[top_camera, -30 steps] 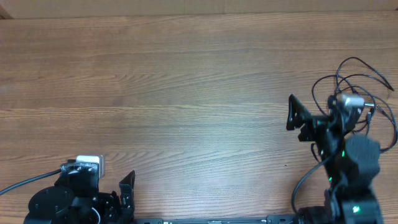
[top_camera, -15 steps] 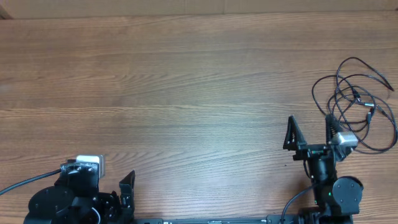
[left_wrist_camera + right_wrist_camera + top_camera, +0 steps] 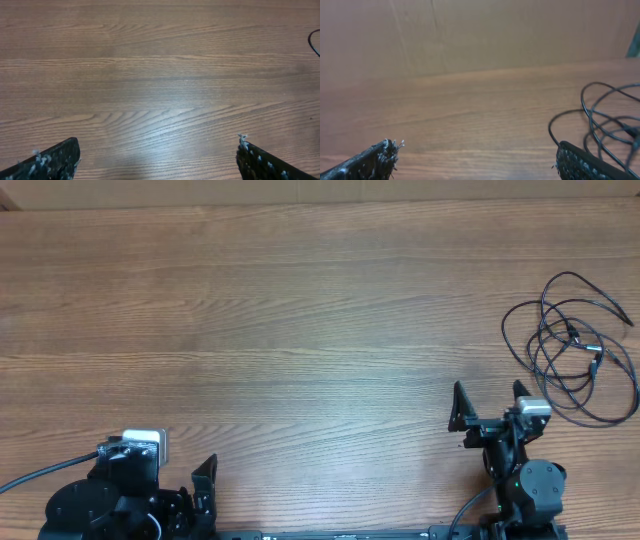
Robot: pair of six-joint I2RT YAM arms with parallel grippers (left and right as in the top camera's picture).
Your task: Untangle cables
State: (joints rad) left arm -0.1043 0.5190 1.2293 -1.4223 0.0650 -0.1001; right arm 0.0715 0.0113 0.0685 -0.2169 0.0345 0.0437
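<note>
Pulled back toward the lower edge of the overhead view, the right arm has left the spot over the cables where it stood a second ago, and the tangle has stayed put. At the lower left, the left arm sits folded at the frame's bottom edge; its claw is spread wide, the two fingers showing only in the bottom corners of the left wrist view, with bare wood grain between them. At the lower right, the right claw is spread as well and pinches nothing; in its own wrist view the fingertips lie far apart at the bottom corners.

Beyond that claw and to its right lie the cables — thin black cords in overlapping loops at the right edge of the wooden surface, apart from both claws. A small plug sits within the loops. From the right wrist camera the cables curl in at the right side; from the left wrist camera only a sliver of cord shows at the upper right edge. Farthest back, a plain brown wall rises behind the surface.
</note>
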